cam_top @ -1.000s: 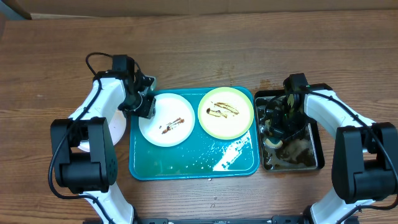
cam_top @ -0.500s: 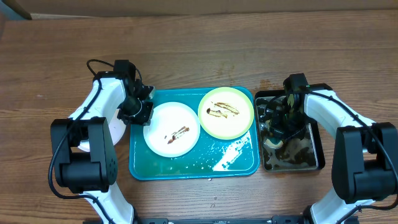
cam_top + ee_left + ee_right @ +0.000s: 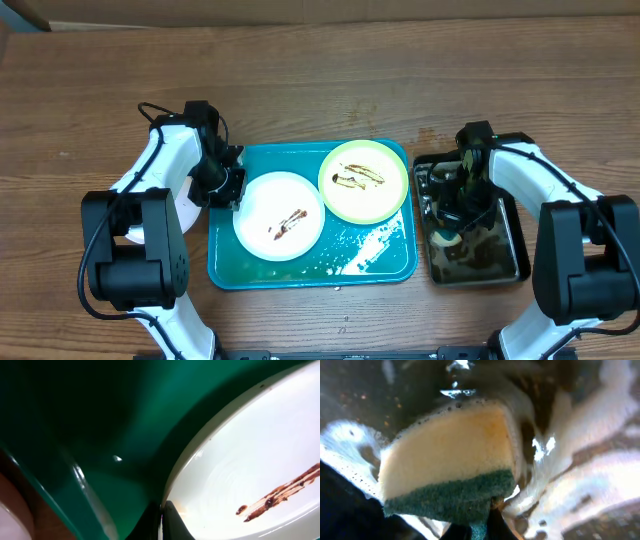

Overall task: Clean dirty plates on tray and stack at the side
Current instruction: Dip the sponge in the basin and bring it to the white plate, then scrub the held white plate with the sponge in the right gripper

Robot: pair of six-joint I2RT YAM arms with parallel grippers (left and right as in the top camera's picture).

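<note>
- The left gripper (image 3: pixel 232 187) is pinched on the left rim of the smeared white plate (image 3: pixel 280 215). The left wrist view shows its dark tips meeting over that edge (image 3: pixel 161 521). The grip probably steadies the plate for wiping.
- That plate lies flat in the left half of the teal tray (image 3: pixel 300 272), with a short brown sauce streak (image 3: pixel 288 222) near its middle, so it has not been cleaned.
- Just beside it, in the tray's far right corner, sits the yellow-green plate (image 3: pixel 363 182), also streaked brown. Soapy water (image 3: pixel 372 245) is pooled on the tray floor in front of it.
- A white plate off the tray (image 3: pixel 192 212) rests on the wooden table (image 3: pixel 320 80) just left of the tray, mostly hidden by the left arm. This looks like the stacking spot.
- The right gripper (image 3: pixel 464 200) is down in the black pan (image 3: pixel 518 250), clamped on a yellow sponge (image 3: pixel 450 465) with a green scouring face, among suds. It is likely soaking the sponge for the wipe.
</note>
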